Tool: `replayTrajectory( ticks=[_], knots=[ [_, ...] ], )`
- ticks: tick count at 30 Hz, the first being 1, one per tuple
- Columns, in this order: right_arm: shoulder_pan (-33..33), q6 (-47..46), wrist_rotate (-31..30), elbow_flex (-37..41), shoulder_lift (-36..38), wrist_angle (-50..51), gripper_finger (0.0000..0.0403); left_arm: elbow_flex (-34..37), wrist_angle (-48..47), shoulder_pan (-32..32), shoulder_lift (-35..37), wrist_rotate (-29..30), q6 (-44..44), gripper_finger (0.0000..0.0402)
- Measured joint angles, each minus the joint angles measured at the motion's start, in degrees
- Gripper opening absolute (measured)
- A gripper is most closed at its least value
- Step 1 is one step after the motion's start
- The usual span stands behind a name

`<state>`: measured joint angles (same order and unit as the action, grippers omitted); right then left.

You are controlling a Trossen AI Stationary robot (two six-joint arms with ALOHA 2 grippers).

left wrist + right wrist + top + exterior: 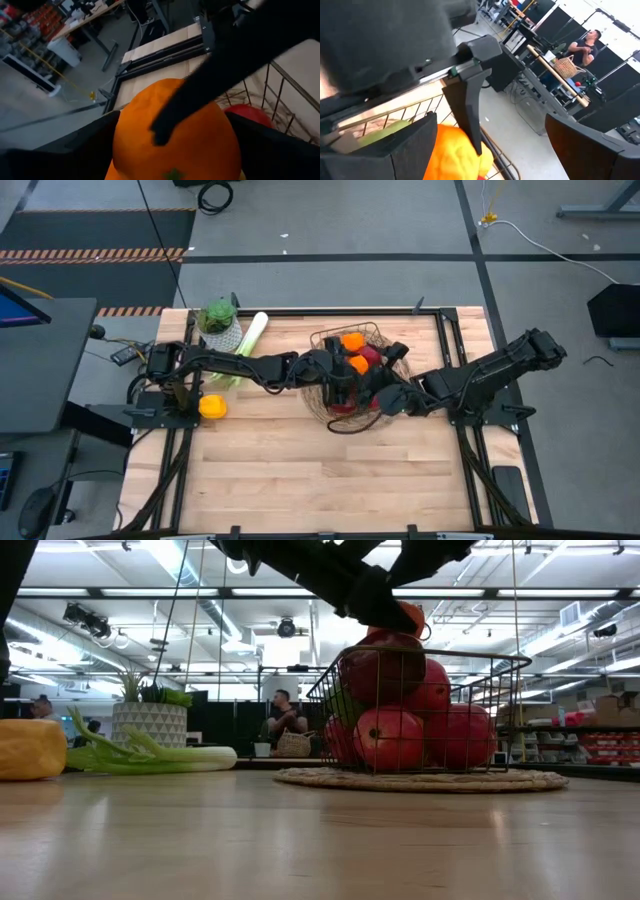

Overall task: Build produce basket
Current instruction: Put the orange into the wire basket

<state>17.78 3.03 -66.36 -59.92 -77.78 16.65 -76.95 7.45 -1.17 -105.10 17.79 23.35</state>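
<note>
The wire basket [322, 340] stands on a round woven mat [420, 780] at the table's middle far side. It holds red apples [388, 738], an orange [352, 340] and a green pear [385, 131]. My left gripper [172, 115] reaches in from the left and is shut on a second orange [200, 150] atop the pile [412, 616]. My right gripper [492, 122] hangs open over the basket's right side [388, 395], close to the left one, with nothing held. A dark part of the right arm crosses in front of the orange in the left wrist view. My left gripper has the orange between its two fingers, one on each of its opposite sides [122, 145]. The fingers come from the table's left, slanting a little downward. The orange sits above the basket's rim, on top of the fruit; I cannot tell whether it rests on the apples below.
A yellow pepper [212, 406] lies near the left arm's base. A leek [248, 338] lies at the far left beside a potted plant [218, 315]. Bare wood spreads over the near half of the table [320, 480]. People sit in the room beyond [285, 720].
</note>
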Motion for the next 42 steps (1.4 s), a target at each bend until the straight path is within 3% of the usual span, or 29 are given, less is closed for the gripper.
replayTrajectory(
  ticks=[4, 42],
  knots=[
    [-0.6, 1.8, 0.1, 0.0, 0.0, -2.3, 0.0374, 0.0, 0.0, 0.0, 0.0, 0.0, 3.1, 0.0358],
    [-0.1, 1.1, 6.0, 0.0, 0.0, -2.4, 0.0374, 0.1, -0.8, -2.2, 0.1, -0.2, 0.6, 0.0357]
  ],
)
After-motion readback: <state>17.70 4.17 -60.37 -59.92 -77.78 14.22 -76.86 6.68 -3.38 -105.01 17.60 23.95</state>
